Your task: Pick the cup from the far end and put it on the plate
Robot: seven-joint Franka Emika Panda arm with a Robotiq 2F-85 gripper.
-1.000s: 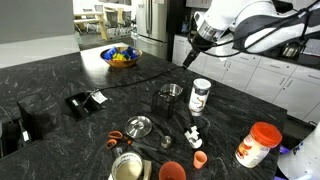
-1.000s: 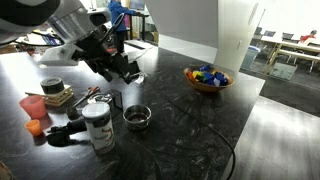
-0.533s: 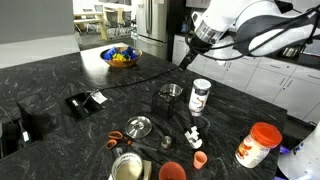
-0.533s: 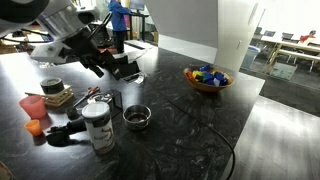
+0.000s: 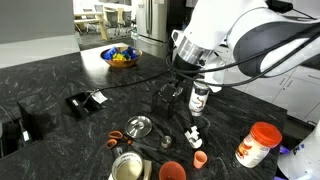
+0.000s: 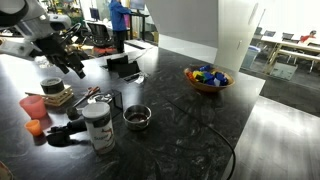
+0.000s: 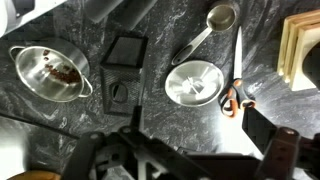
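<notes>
Swung since a second ago from the far counter edge out over the clutter, leaving the gripper [image 6: 70, 63] well apart from the cup [image 6: 137, 117]. Holding nothing, with fingers [image 7: 275, 150] apparently spread. Seen from the wrist: cup up and left of the fingers, upright, mouth up, no long axis to favour; plate [image 7: 193, 83] dead ahead. Only one arm to reach with. Counted: one silver cup, one plate, two white containers [image 5: 200, 96], two orange cups [image 5: 200, 158].

Wrist view: gripper [image 7: 175, 160] dark, blurred, cut at btm edge; jaws' state unclear.
</notes>
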